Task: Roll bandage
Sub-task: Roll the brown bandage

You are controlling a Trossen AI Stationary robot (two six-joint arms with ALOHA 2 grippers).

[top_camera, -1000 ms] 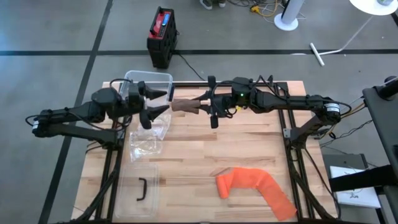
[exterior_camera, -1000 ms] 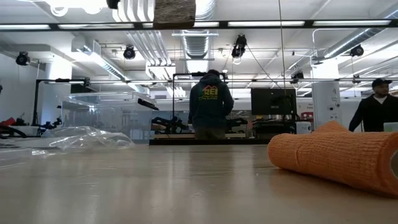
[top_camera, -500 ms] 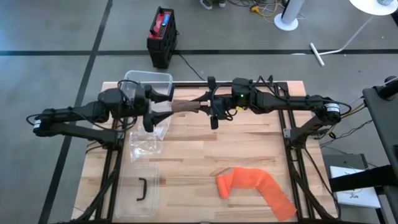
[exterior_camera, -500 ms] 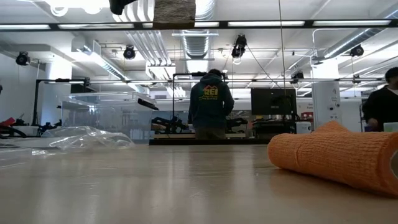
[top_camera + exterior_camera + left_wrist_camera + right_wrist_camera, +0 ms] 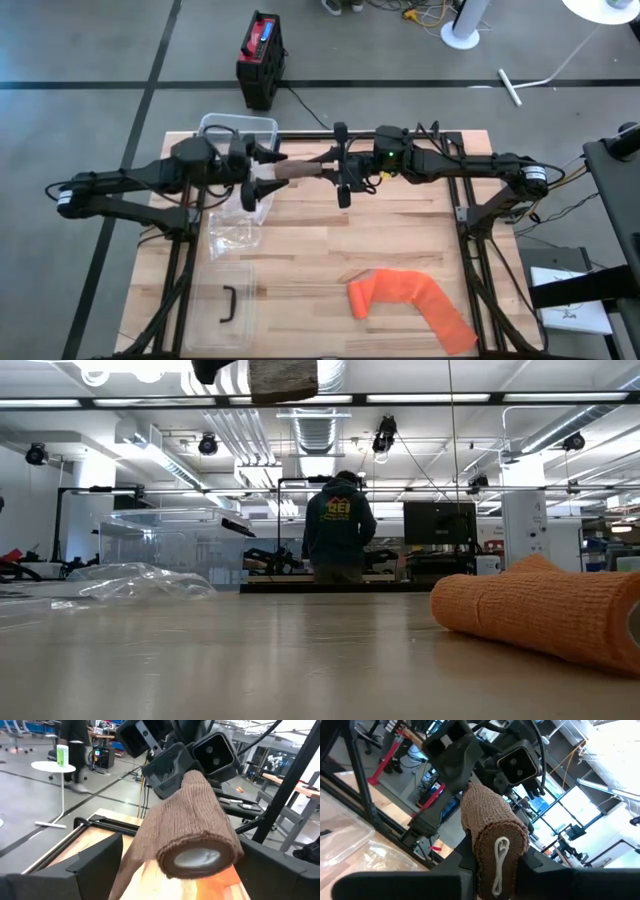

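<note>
Loads of bare wood mid-table, and up near the far edge the right gripper (image 5: 322,170) clamps a rolled brown knit bandage (image 5: 296,170) while the left gripper (image 5: 262,171) gapes wide around its other end.

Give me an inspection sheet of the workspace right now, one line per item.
Surface: wooden table, bare in the middle.
Job's things: brown bandage roll held in the air; orange bandage lying loose.
Clutter: clear plastic bin, plastic bag, lid.
End effectors: right end effector shut on brown bandage roll; left end effector open around its free end.
Cables: cords on floor.
Surroundings: person standing, back turned.
</note>
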